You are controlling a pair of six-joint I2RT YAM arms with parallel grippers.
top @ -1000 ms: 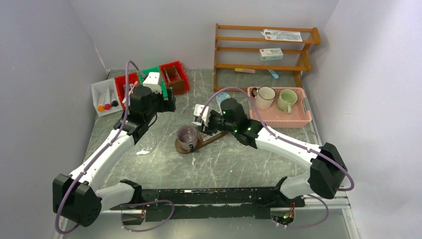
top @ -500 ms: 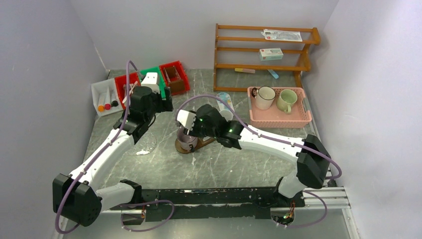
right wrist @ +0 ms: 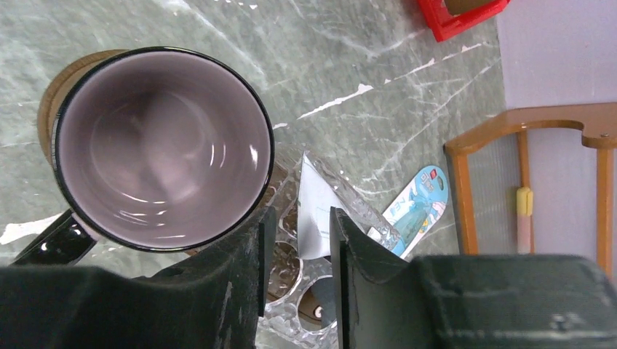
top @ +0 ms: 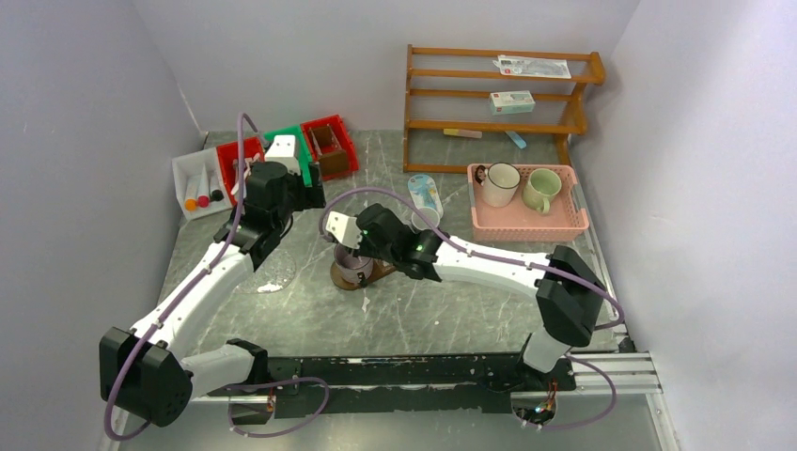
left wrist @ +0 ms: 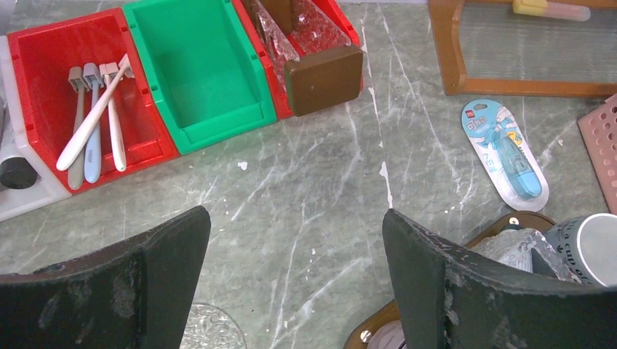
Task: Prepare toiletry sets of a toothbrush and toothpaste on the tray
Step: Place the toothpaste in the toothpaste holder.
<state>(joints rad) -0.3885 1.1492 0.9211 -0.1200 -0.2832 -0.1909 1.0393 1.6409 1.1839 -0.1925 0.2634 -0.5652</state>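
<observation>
The right end effector hangs fingers-down over the tray, its jaws set narrow with a slim gap between them. A white tube stands in that gap, inside a clear embossed glass. I cannot tell whether the pads press the tube. The finger on the mug's side sits just beside the black rim of the purple mug, with almost no room between them. Mug and glass stand side by side on the tray, the mug covering one rounded end. Past the glass a blue blister pack lies flat on the bench, and beyond it is the foot of the wooden rack.

The left end effector hovers with jaws spread wide over bare bench. Beyond it stand a red bin holding toothbrushes and a green bin. In the top view, bare bench runs from the tray's near edge to the arm bases.
</observation>
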